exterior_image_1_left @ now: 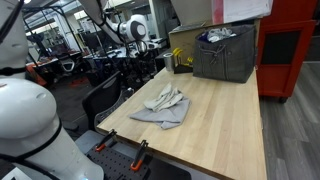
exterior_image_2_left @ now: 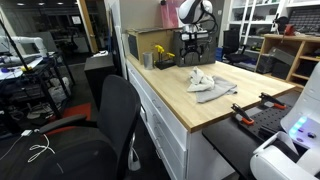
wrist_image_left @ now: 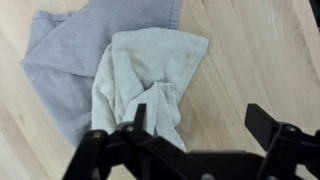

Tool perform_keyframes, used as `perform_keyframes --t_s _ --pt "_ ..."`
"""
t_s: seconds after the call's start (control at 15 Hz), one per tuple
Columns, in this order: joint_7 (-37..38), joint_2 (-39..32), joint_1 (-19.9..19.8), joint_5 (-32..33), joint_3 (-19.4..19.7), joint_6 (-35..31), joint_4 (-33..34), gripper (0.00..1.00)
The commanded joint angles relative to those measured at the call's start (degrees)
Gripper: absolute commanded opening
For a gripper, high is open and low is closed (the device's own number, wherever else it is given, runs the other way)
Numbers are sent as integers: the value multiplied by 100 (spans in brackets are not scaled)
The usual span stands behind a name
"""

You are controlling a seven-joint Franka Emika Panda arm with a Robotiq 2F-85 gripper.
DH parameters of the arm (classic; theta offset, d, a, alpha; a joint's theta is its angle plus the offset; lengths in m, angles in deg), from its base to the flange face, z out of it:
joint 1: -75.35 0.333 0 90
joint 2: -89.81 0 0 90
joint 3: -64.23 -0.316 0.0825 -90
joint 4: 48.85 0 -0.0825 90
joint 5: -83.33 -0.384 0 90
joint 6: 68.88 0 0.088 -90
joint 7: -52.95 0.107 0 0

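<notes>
A pale greenish-white cloth lies crumpled on top of a grey cloth on the light wooden table. The cloth pile shows in both exterior views. My gripper is open and empty. It hangs above the table, with one finger over the pale cloth's edge and the other over bare wood. In both exterior views the gripper is well above the table, touching nothing.
A grey fabric bin and a brown box stand at the table's far end. A black office chair stands beside the table. Orange-handled clamps grip the table's near edge. A red cabinet stands beyond the table.
</notes>
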Motion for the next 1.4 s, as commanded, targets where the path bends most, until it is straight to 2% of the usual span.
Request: perform_keyframes --t_s 0.0,0.47,0.53,0.6,0.8,1.2,1.33 --pt "356 -819 121 -201 255 -244 549 100" --pt "1024 -2115 345 54 908 -193 1682 100" --pt "1089 -2243 368 55 951 -184 1817 75" --pt "1142 -2358 367 2 958 -202 1968 74" --pt "1266 -2518 460 30 978 -145 2239 51" --pt "1521 -2066 903 384 1026 126 2182 5" --pt "1728 -1949 1082 613 1081 398 2192 0"
